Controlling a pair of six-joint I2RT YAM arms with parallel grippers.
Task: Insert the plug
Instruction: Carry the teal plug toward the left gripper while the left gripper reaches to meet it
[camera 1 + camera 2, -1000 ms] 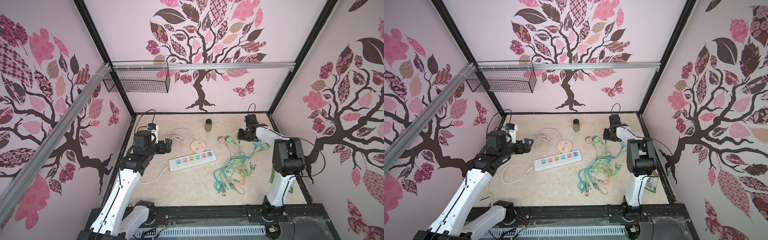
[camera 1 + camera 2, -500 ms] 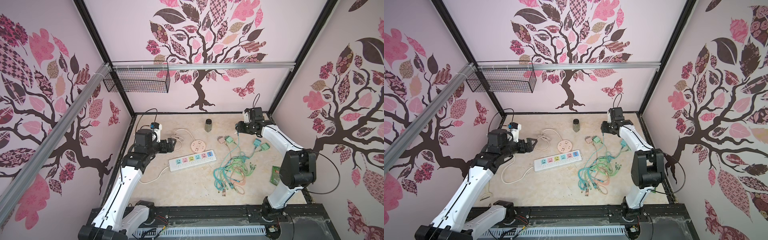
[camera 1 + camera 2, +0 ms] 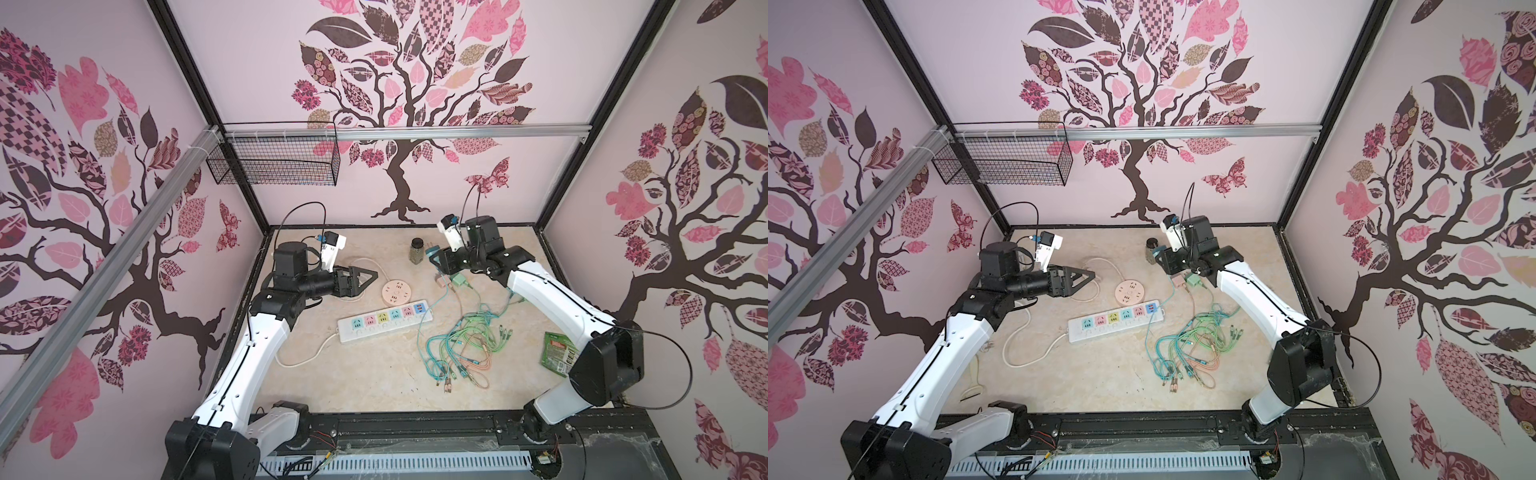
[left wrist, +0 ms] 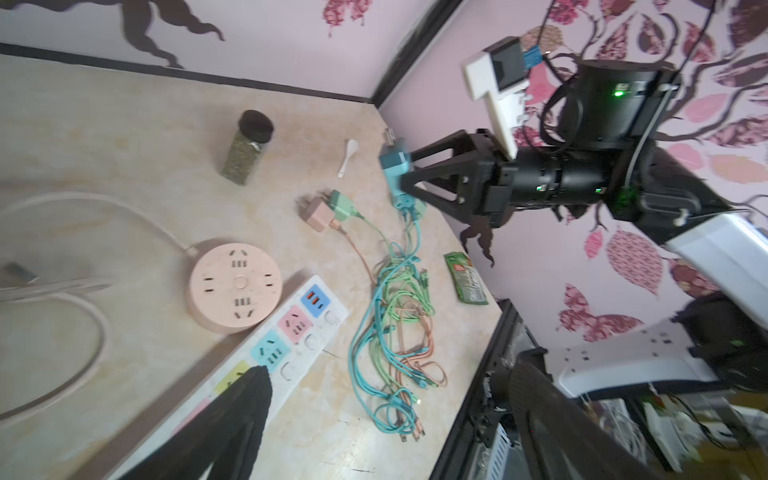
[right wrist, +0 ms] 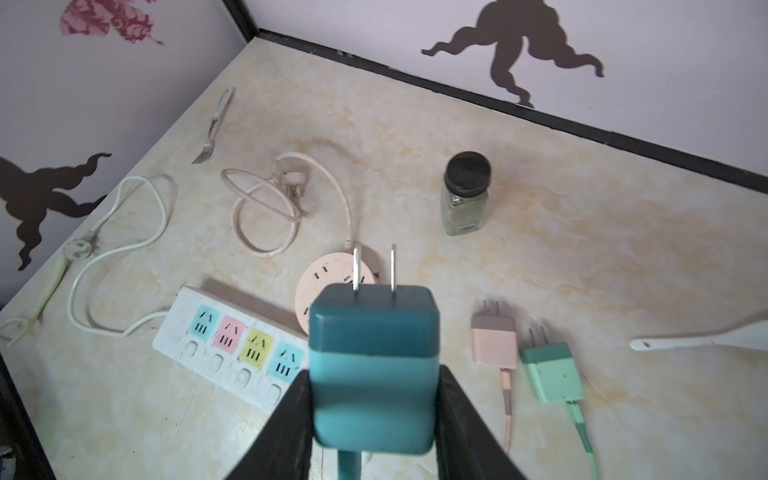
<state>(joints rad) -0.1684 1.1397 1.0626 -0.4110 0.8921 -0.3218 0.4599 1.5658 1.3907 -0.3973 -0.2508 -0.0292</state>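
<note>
Plug (image 5: 374, 332) now aloft in right claw (image 5: 374, 376)

I've got my left arm (image 3: 249, 353) angled up the left side in both top views, left gripper (image 3: 368, 276) held level with its jaws spread wide. My right arm (image 3: 552, 299) stretches toward the upper middle, right gripper (image 5: 374, 384) clamped on the teal plug (image 5: 374, 332).

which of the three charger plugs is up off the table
The teal plug, clamped in the right gripper with its prongs pointing free. The pink plug and the green plug lie side by side on the table.
</note>
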